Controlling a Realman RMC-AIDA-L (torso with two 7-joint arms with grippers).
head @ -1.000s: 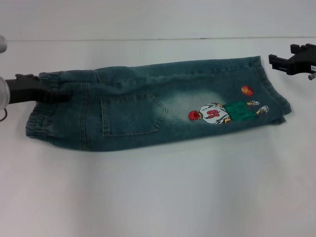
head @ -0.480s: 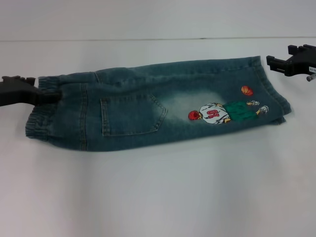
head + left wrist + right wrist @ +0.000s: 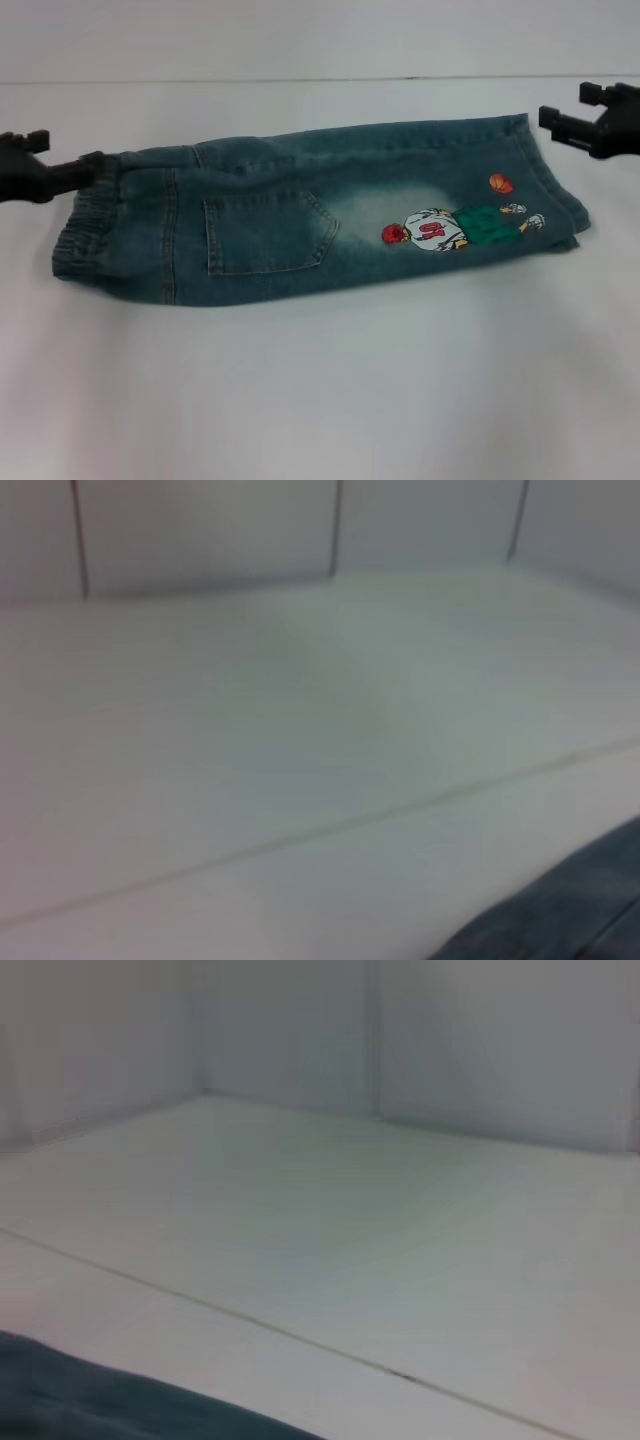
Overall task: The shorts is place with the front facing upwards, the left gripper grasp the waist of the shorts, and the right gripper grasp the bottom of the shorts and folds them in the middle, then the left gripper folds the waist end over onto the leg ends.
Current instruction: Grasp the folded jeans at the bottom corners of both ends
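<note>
The shorts [image 3: 300, 225] lie flat on the white table, folded lengthwise, with the patch pocket and the basketball-player print facing up. The ruched waist [image 3: 82, 235] is at the left end. The bottom of the shorts, the stitched leg ends [image 3: 555, 180], is at the right end. My left gripper [image 3: 68, 150] stands open at the waist's far corner, one fingertip [image 3: 92, 164] above the band's edge. My right gripper [image 3: 567, 106] hangs open just beyond the leg ends, apart from the cloth. A denim edge [image 3: 590, 900] shows in the left wrist view, and another denim edge [image 3: 80, 1400] in the right wrist view.
The white table [image 3: 320, 390] spreads wide in front of the shorts. A pale wall [image 3: 320, 35] rises behind the table's far edge.
My left gripper has drawn back to the left and up, off the waist band it lay over. The shorts and my right gripper have hardly moved.
</note>
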